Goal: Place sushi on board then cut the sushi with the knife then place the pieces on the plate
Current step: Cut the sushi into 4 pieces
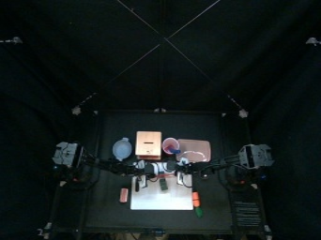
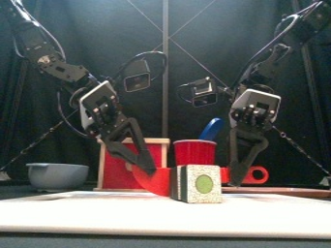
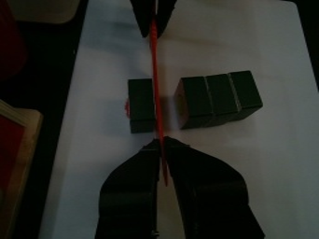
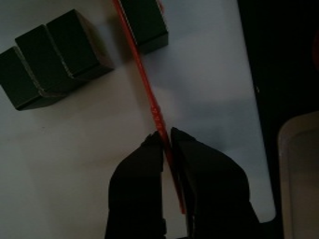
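Two pincers share one tool. The left pincer (image 3: 163, 154) and the right pincer (image 4: 166, 140) are each closed tight on an end of the red knife (image 3: 153, 65), with the jaws pressed against its thin blade and no gap showing. The knife's long axis runs left to right across the white cutting board (image 3: 100, 56), the left pincer on its left end and the right pincer on its right end.

The sushi roll (image 2: 196, 182) lies on the board near the middle of the desk, between the two arms. Its long axis runs near to far, square to the knife. Its near end face looks straight at the front camera: a pale speckled square with a round green centre, framed in dark green. The roll is in two parts. A single block (image 3: 141, 105) sits on the far side, and three blocks (image 3: 222, 98), pressed together, sit on the near side, with a narrow strip of board between the parts. The blade runs along the near edge of the single block and sits lower than the roll's top.

Behind the board stand a red cup (image 2: 195, 152) with a blue knife (image 2: 210, 128) leaning out of it and, left of it, a wooden box (image 2: 114, 170) with a red front. A blue-grey bowl (image 2: 56, 174) sits at far left. The pink tray (image 1: 194, 147) lies right of the cup.
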{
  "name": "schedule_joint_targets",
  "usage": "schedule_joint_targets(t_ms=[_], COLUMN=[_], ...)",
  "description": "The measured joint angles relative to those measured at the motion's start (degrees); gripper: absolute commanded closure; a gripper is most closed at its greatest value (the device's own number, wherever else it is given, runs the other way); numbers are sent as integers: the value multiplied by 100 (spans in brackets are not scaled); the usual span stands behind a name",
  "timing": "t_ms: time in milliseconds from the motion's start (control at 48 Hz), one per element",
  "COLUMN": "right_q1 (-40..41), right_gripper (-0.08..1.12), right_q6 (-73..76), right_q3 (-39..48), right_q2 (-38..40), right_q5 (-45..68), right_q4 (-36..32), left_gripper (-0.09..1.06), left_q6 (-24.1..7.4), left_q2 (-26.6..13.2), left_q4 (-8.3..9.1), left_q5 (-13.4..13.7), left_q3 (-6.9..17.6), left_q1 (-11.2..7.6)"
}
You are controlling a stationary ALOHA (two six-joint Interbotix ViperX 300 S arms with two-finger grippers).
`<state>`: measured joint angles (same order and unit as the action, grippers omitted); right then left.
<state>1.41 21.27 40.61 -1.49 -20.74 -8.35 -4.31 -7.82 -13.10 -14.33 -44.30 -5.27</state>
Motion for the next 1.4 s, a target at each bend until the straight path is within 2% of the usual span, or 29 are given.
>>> schedule_joint_targets(t_ms=[188, 438, 562, 771, 896, 1083, 1396], right_q1=[9, 9, -53, -343, -475, -501, -510], right_gripper=[71, 71, 71, 71, 71, 71, 71], right_q6=[-9, -9, -18, -9, -9, -9, -18], right_q3=[-62, -114, -114, -114, -114, -114, -114], right_q2=[62, 580, 773, 896, 896, 896, 844], right_q5=[-114, -431, -545, -571, -563, -571, -554], right_q4=[0, 9, 53, 272, 387, 492, 510], left_gripper=[44, 44, 44, 44, 44, 44, 44], left_q6=[-9, -9, 0, 9, 26, 26, 26], left_q2=[97, 615, 782, 800, 721, 580, 492], left_q4=[97, 299, 343, 343, 290, 141, 44], left_q5=[35, 44, 44, 44, 44, 70, 211], left_q3=[0, 0, 0, 0, 0, 0, 26], left_q1=[18, 18, -97, -448, -571, -589, -589])
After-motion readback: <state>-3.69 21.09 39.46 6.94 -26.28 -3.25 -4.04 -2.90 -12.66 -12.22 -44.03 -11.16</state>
